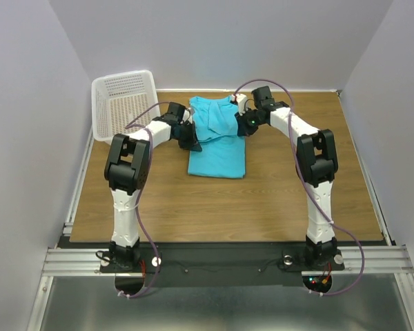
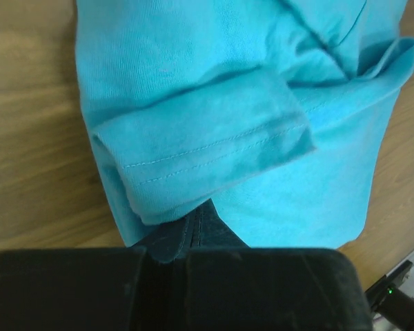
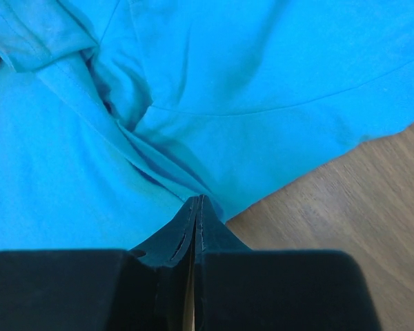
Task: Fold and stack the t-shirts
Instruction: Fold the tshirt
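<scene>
Turquoise shirt [image 1: 217, 148] lies part-folded at the far centre of the table [image 1: 276, 200], with its long axis running near to far. Left gripper [image 1: 192, 138] sits at its left edge with the jaws closed. Cloth laps over one finger, so it looks like a pinch on the edge by the folded-in sleeve. Right gripper [image 1: 245, 124] is at the right edge, jaws pressed together, but I can't tell if cloth is nipped. Both arms are equally near, one on each side. The next fold likely runs across the long axis.
</scene>
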Tool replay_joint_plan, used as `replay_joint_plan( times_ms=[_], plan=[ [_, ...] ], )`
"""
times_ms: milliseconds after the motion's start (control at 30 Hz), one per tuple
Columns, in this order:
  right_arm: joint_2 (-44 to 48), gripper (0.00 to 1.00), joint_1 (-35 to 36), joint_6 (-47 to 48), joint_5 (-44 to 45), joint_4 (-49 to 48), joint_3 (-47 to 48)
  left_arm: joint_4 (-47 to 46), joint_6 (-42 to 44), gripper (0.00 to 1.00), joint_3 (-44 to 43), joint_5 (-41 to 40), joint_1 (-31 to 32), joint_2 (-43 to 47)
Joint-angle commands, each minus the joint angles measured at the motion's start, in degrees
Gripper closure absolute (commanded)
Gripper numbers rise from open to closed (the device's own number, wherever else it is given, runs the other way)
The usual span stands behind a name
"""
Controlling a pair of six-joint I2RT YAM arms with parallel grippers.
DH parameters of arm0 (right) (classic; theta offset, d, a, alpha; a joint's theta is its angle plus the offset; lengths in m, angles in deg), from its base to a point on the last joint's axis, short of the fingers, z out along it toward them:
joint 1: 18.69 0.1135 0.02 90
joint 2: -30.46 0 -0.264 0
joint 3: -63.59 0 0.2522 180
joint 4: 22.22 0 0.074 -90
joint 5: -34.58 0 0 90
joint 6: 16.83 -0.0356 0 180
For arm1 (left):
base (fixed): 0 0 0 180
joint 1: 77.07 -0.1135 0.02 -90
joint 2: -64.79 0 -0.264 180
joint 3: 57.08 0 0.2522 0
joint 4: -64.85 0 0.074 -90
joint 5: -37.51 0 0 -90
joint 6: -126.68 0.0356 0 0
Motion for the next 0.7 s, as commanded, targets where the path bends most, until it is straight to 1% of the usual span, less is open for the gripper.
replay_joint_plan(
  times_ms=[0, 167, 300, 400, 500, 533, 567, 600, 633, 667],
  plan=[
    [-1.07, 0.98, 0.36, -1.14, 1.62, -0.74, 1.88, 0.0, 0.29, 1.0, -5.16, -2.48, 0.0, -0.61],
    [-0.89, 0.98, 0.36, -1.4, 2.15, -0.91, 1.35, -0.35, -1.91, 0.99, -9.12, -3.01, -0.09, -2.54],
    [-0.37, 0.99, 0.36, -1.49, 3.2, -1.0, 1.17, -0.43, -3.49, 0.94, -11.76, -3.8, -0.09, -3.77],
    [0.69, 0.99, 0.36, -1.22, 4.17, -1.09, 1.08, -1.05, -4.98, 0.82, -12.9, -4.85, -0.18, -3.86],
    [1.91, 0.98, 0.36, -0.87, 4.87, -1.35, 1.0, -1.58, -6.21, 0.72, -13.78, -5.82, -0.44, -3.6],
    [2.27, 0.98, 0.36, -0.78, 4.96, -1.27, 0.82, -1.84, -6.39, 0.67, -13.87, -6.26, -0.61, -3.51],
    [2.97, 0.98, 0.36, -0.17, 4.96, -1.27, 0.73, -2.71, -6.48, 0.66, -14.05, -6.26, -0.7, -3.25],
    [4.37, 0.96, 0.45, 0.35, 4.53, -1.18, 0.38, -3.33, -6.48, 0.64, -13.96, -6.09, -0.7, -2.38],
    [5.77, 0.94, 0.37, 1.49, 3.91, -1.18, -1.27, -4.55, -5.61, 0.6, -13.61, -6.26, -0.7, -1.67],
    [7.35, 0.86, 0.36, 4.29, 2.25, -1.35, -2.68, -5.44, -4.82, 0.57, -13.09, -6.18, -0.7, 0.68]
  ],
)
